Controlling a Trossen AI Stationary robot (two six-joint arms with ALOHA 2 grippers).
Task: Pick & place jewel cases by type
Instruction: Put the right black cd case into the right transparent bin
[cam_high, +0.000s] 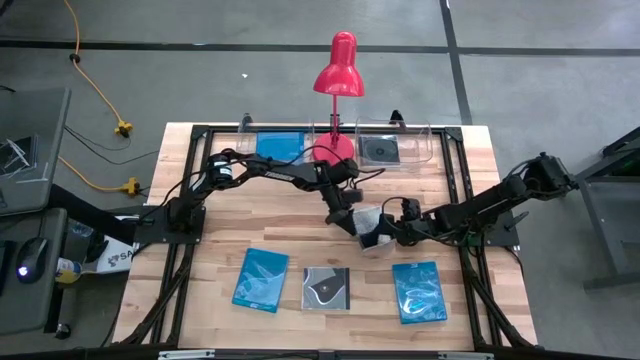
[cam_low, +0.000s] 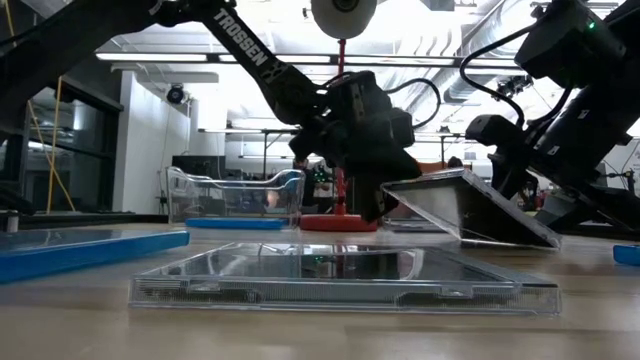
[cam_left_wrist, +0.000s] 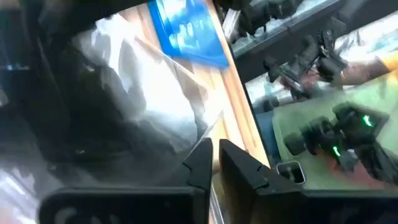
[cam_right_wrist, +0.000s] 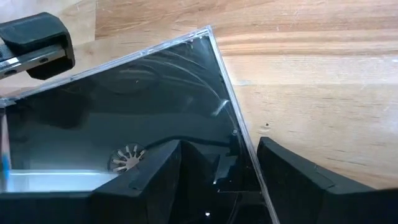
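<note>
Your left tool (cam_high: 352, 218) pinches one edge of the dark jewel case (cam_high: 372, 228), its fingers all but closed on the thin plastic. Your right tool (cam_high: 392, 232) waits at the opposite edge, fingers set wide around it, while the case hangs tilted from the left one, one corner near the bench (cam_high: 470, 290). The risk is a tug-of-war: once the right tool closes, if either arm moves before the other lets go, the brittle lid could flex, crack or pop open. If the left loosens before then, the case will probably drop and slide. The dark swirl case (cam_high: 327, 288) lies just below both tools; a fall could knock it out of line.
</note>
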